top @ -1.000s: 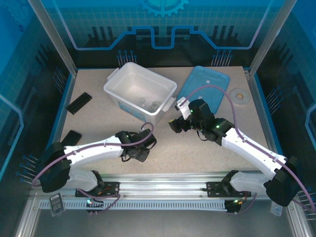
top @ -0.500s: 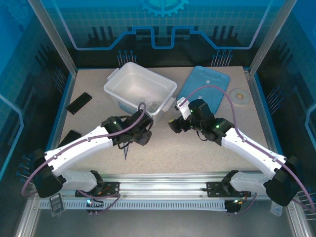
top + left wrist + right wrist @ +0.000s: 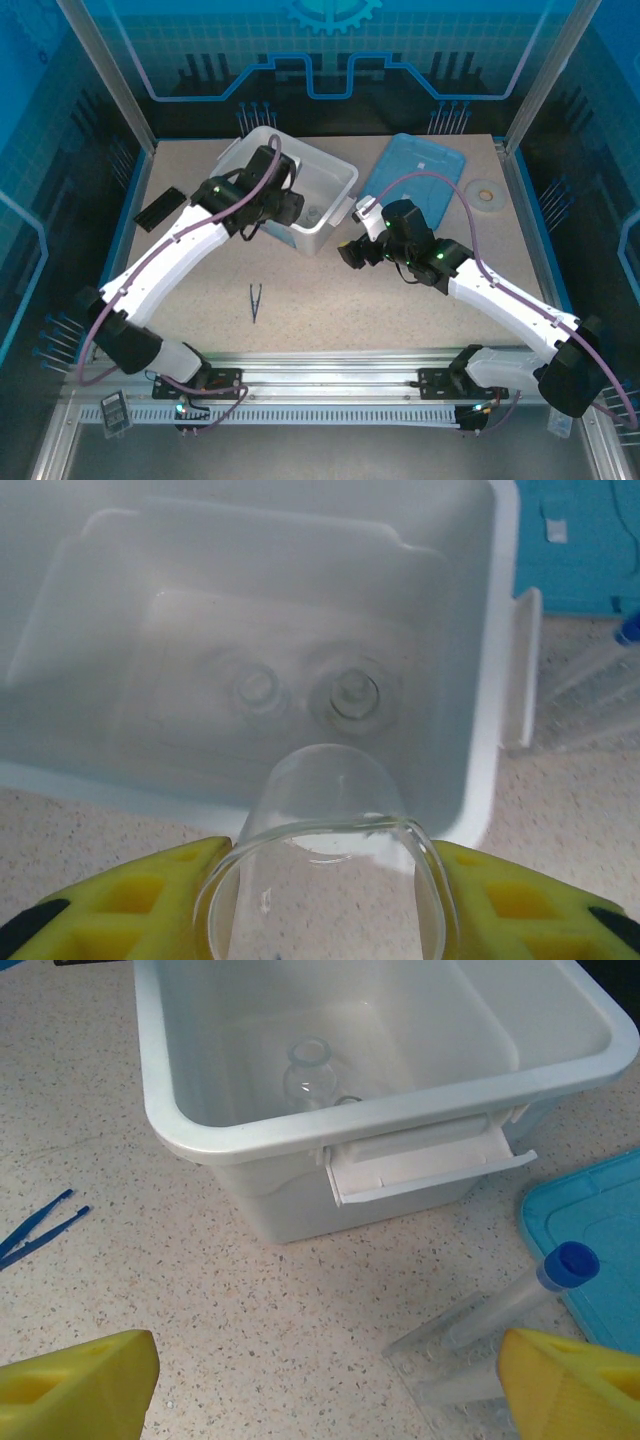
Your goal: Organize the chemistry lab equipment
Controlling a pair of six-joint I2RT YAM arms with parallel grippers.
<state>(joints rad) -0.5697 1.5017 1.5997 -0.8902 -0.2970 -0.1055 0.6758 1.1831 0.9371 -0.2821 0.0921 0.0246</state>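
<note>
**Left end effector** (image 3: 326, 892): yellow pads (image 3: 130, 895) clamped on either side of a clear beaker (image 3: 325, 790). The beaker is carried mouth toward the wrist camera and hangs above the near wall of the bin.

**Bin** (image 3: 503, 630): white, open-topped, on the far-left part of the desk (image 3: 400, 310). Contents: a flask (image 3: 308, 1070) upright on the floor, and a second glass piece (image 3: 348, 1101) just beside it, its kind too unclear to name.

**Right end effector** (image 3: 320, 1390): pads wide apart, holding nothing. It hovers well above the desk just off the bin's handle side.

**Rack** (image 3: 455, 1365): clear plastic, on the desk below the right end effector and just beside the blue lid (image 3: 420, 165). One blue-capped tube (image 3: 520, 1295) sits in it. Further tubes cannot be made out.

**Tweezers** (image 3: 255, 301): flat on the desk, near the front, well apart from the bin.

**Strip** (image 3: 160, 208): black, at the left edge. Not lab equipment.

**Step in hand:** placing the beaker in the bin with the other glassware.

**Next move, as judged:**
- Carry the beaker further in, clear of the wall.
- Bring it down on a bare patch of floor away from the two pieces there, to avoid glass striking glass.
- Part the pads only once it rests.

Tweezers and rack remain outside the bin.
</note>
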